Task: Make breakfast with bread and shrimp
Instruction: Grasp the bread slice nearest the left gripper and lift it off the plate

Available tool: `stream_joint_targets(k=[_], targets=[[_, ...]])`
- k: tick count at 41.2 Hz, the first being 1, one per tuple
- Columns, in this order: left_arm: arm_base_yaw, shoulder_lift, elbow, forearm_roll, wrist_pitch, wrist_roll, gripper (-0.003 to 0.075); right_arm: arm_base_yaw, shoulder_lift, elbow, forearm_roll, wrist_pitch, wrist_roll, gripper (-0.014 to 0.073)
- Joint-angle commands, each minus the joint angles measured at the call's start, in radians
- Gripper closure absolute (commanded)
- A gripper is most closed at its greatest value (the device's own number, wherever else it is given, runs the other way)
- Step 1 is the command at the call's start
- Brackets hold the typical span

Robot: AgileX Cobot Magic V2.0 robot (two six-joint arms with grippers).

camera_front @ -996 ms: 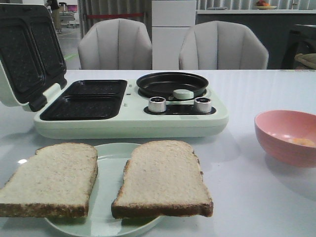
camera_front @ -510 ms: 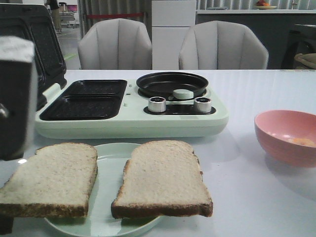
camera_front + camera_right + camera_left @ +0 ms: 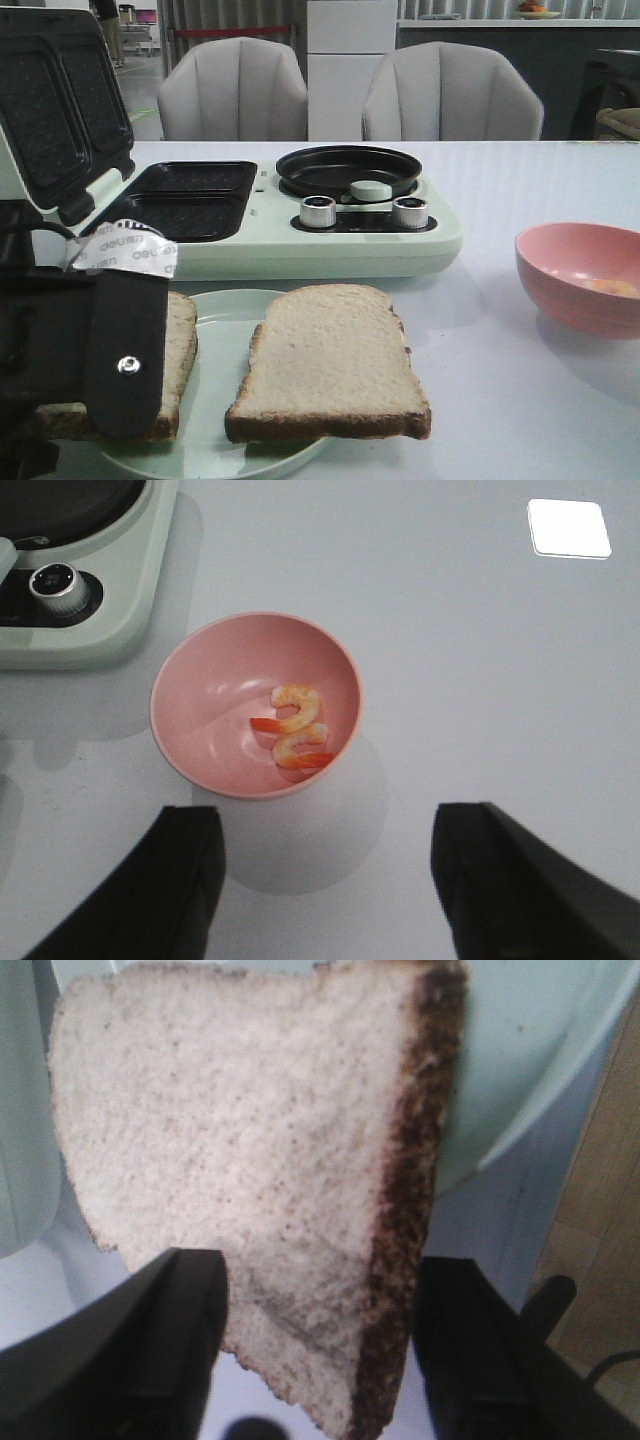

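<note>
Two bread slices lie on a pale green plate at the front. The right slice lies in full view. The left slice is mostly hidden behind my left gripper. In the left wrist view my left gripper is open, its black fingers standing either side of a crusted corner of that slice. The shrimp lie in a pink bowl at the right, also in the front view. My right gripper is open and empty above the table beside the bowl.
A pale green breakfast maker stands behind the plate, with open black sandwich trays, a raised lid, a round black pan and two knobs. The pink bowl sits at the right. Two chairs stand beyond the table.
My left arm has come in from the left and dropped low in front of the left bread slice, now covering most of it. The bread, plate and bowl have not moved.
</note>
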Motion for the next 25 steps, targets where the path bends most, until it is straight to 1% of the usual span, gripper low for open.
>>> stream_joint_targets(k=[1,6,9,13,18,25], targets=[[-0.006,-0.021,-0.022,0.039,0.041,-0.037,0.0378,-0.003,0.002,-0.033,-0.007,-0.075,-0.004,0.0046],[-0.006,-0.021,-0.022,0.039,0.041,-0.037,0.0481,-0.003,0.002,-0.033,-0.007,-0.075,-0.004,0.0046],[-0.006,-0.021,-0.022,0.039,0.041,-0.037,0.0526,-0.003,0.002,-0.033,-0.007,-0.075,-0.004,0.0046],[-0.017,-0.024,-0.022,0.035,0.077,-0.037,0.0581,-0.003,0.002,-0.033,-0.007,-0.075,-0.004,0.0046],[-0.068,-0.068,-0.031,0.035,0.173,-0.037,0.0624,-0.003,0.002,-0.033,-0.007,-0.075,-0.004,0.0046],[-0.162,-0.193,-0.031,0.084,0.34,-0.037,0.0622,-0.003,0.002,-0.033,-0.007,-0.075,-0.004,0.0046]])
